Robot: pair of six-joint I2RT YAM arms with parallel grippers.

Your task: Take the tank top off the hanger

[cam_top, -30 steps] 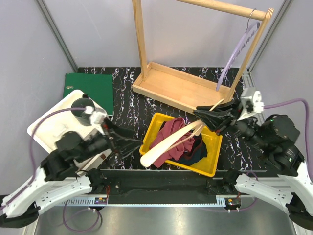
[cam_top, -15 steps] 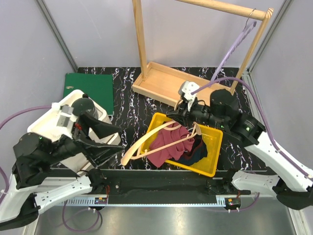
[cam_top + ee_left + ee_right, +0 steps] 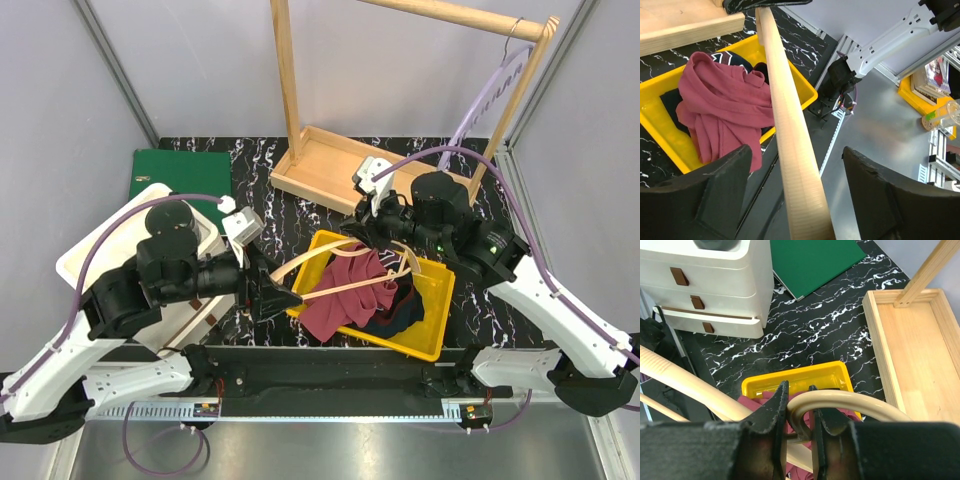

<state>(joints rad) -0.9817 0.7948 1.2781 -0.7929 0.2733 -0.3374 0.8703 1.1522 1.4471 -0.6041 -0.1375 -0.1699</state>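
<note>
The wooden hanger (image 3: 330,262) is held over the yellow bin (image 3: 432,320). My right gripper (image 3: 385,238) is shut on the hanger (image 3: 850,402) at its top bend, by the hook's neck, seen close in the right wrist view (image 3: 800,420). My left gripper (image 3: 268,296) stands open around the hanger's left arm (image 3: 785,125). The arm runs between the fingers (image 3: 705,192) without a visible squeeze. The maroon tank top (image 3: 345,300) lies bunched in the bin under the hanger (image 3: 725,110). I cannot tell whether a strap still hangs on it.
A dark garment (image 3: 405,305) lies in the bin under the tank top. Behind it stands a wooden rack (image 3: 365,180) with a purple hanger (image 3: 485,100) on its rod. A white drawer unit (image 3: 110,255) and a green board (image 3: 185,185) sit at the left.
My left arm swung in toward the bin and its open jaws now straddle the hanger's left arm. The hanger's left end has come down. The right gripper keeps its hold.
</note>
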